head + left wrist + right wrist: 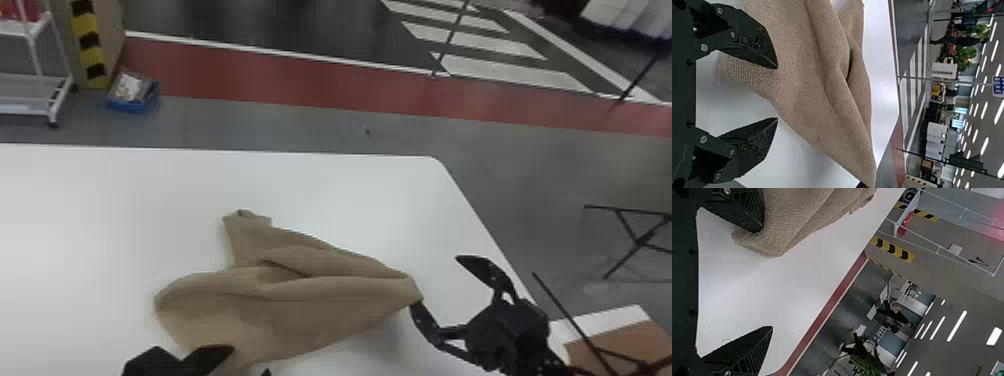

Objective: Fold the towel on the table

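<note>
In the head view the tan towel point(300, 305) lies crumpled on the white table point(125, 210), with raised folds and one corner toward the far side. My right gripper point(437, 280) stands open at the towel's right end, one finger touching its tip. At the bottom edge, my left gripper point(247, 357) is over the towel's near edge. The left wrist view has the left gripper point(777, 93) open, one finger over the towel point(813, 86), the other over bare table. In the right wrist view the right gripper point(768, 278) has one finger against the towel point(789, 219).
The table's right edge point(492, 232) runs close beside my right gripper. Beyond the table are a white cart point(35, 75) and a blue bin point(131, 97) on the floor. A brown board point(615, 350) lies at the lower right, near thin black stands.
</note>
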Action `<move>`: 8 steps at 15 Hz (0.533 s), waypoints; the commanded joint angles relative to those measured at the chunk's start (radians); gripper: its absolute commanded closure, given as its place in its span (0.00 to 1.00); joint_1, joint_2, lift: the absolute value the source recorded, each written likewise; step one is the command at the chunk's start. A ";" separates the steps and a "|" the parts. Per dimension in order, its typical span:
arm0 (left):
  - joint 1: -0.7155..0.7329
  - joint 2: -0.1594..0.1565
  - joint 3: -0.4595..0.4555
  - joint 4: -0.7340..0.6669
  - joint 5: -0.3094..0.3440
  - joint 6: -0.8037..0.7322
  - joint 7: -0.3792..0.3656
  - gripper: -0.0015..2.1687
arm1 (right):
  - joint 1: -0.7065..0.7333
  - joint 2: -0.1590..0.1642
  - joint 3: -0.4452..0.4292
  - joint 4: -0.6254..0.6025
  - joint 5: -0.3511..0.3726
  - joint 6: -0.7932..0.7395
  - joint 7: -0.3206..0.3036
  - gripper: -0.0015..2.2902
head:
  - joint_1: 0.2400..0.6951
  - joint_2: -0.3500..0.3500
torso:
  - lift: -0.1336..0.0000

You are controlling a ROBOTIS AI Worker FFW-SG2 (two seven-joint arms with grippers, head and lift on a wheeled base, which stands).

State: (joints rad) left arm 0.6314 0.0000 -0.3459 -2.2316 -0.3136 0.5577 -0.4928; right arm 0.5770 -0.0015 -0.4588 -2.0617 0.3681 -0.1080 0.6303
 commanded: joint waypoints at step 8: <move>-0.013 -0.003 0.011 0.007 -0.064 -0.003 0.077 0.71 | 0.012 0.002 -0.001 -0.002 -0.005 -0.006 -0.001 0.02 | 1.00 0.00 | 0.07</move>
State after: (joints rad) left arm 0.6184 0.0000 -0.3475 -2.2086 -0.3750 0.5572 -0.4195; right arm 0.5885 -0.0015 -0.4602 -2.0632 0.3659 -0.1139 0.6294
